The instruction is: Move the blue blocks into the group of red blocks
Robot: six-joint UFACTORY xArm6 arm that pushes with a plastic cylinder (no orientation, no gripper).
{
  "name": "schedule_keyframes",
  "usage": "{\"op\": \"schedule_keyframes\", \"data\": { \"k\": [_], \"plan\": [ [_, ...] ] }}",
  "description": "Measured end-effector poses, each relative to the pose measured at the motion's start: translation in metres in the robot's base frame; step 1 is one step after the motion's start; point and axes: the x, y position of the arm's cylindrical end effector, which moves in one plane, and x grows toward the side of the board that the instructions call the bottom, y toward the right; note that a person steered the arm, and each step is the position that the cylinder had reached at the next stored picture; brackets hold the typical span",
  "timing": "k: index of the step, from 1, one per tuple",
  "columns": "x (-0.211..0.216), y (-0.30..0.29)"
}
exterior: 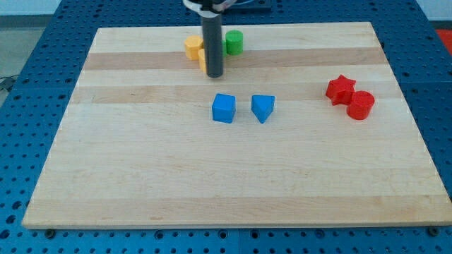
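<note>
A blue cube (224, 108) and a blue triangular block (263, 108) lie side by side, apart, near the board's middle. A red star block (340, 89) and a red cylinder (361, 105) sit touching at the view's right. My tip (215, 75) is at the end of the dark rod, just above the blue cube in the view and a little to its left, not touching it. It is far to the left of the red blocks.
Two yellow blocks (194, 48) sit by the rod at the view's top, one partly hidden behind it. A green cylinder (234, 42) stands just to their right. The wooden board (141, 176) lies on a blue perforated table.
</note>
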Motion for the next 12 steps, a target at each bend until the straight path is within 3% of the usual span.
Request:
{"op": "schedule_keyframes", "data": {
  "k": [2, 3, 6, 10, 12],
  "plan": [
    [0.008, -0.046],
    [0.068, 0.0],
    [0.101, 0.033],
    [0.099, 0.11],
    [0.089, 0.181]
  ]
}}
